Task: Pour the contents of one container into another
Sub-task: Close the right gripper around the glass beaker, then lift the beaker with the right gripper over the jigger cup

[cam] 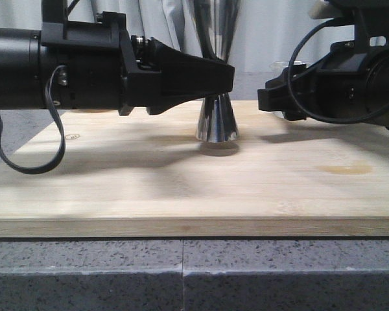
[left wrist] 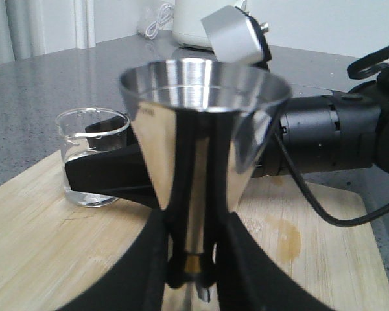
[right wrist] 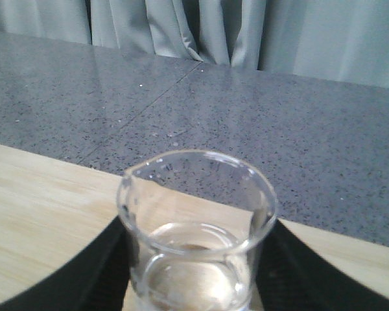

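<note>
Pouring stage: not yet begun; both vessels are upright, only the jigger is gripped.
Left gripper (left wrist: 191, 259): pinched on the steel jigger (left wrist: 204, 136) at its gold-banded waist, base just above the bamboo board (cam: 181, 188).
Right gripper (right wrist: 194, 272): closing around the glass beaker (right wrist: 196, 227), just beside the jigger.
Liquid: a shallow clear pool is seen in the beaker.
Advice: the beaker's lip is best raised over the jigger's rim, then tipped slowly.

Lighting's soft and even, prob overhead, no harsh glare. Front view: blurry shadows on the wooden board (cam: 181, 188) under both arms, darker patch right below the steel jigger (cam: 216, 123). Whole frame a bit soft, arms black w/ clear detail. Left wrist cam: jigger cup (left wrist: 204, 97) has streaky reflections, bg out of focus. Right wrist cam: glass beaker (right wrist: 196, 227) rim catches faint highlights, bottom edge blurry, curtains washed out.
</note>
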### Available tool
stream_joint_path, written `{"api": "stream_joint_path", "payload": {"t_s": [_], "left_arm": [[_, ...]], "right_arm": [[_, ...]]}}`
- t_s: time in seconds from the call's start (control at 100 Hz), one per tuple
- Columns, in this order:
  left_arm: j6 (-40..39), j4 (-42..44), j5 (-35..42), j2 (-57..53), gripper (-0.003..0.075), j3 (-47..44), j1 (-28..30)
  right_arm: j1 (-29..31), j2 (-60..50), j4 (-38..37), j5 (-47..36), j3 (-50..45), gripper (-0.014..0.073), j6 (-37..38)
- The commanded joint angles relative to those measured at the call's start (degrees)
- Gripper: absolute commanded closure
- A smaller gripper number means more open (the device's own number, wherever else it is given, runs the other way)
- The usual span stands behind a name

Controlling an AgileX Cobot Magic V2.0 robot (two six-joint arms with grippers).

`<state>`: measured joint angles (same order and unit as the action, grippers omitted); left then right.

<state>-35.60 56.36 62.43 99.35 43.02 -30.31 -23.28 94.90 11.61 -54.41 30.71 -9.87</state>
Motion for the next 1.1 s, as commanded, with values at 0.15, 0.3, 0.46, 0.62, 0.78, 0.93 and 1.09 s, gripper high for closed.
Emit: {"api": "stream_joint_path", "payload": {"t_s": [0.15,0.3,0.46,0.62,0.78,0.93,1.09], "left_arm": [[-0.34,-2.33,4.98,-2.81,0.0739,1.54,0.02],[-0.34,-2.33,4.98,-2.81,0.0739,1.54,0.02],[-0.34,-2.33,4.98,-2.81,0.0739,1.54,0.02],[-0.34,-2.33,4.98,-2.81,0.0739,1.54,0.02],[-1.28,-1.92,4.98,-2.81,0.0739,1.54,0.02],[-1.28,-1.37,4.98,-2.81,0.0739,1.54,0.02],[-1.28,-1.37,4.98,-2.81,0.0739,1.54,0.02]], "right_arm": [[-0.04,-1.88,-1.3,-5.46,1.43,0.0416,-0.07],[-0.04,-2.29,-3.38,-6.51,1.43,0.0432,-0.07],[-0.04,-3.78,-3.58,-6.57,1.43,0.0432,-0.07],[-0.04,-6.02,-3.71,-5.49,1.43,0.0432,-0.07],[-0.04,-9.02,-4.01,-2.16,1.47,0.0432,-0.07],[-0.04,-12.59,-5.45,1.6,1.89,0.0432,-0.07],[-0.04,-16.79,-7.51,12.87,5.7,0.0432,-0.07]]}}
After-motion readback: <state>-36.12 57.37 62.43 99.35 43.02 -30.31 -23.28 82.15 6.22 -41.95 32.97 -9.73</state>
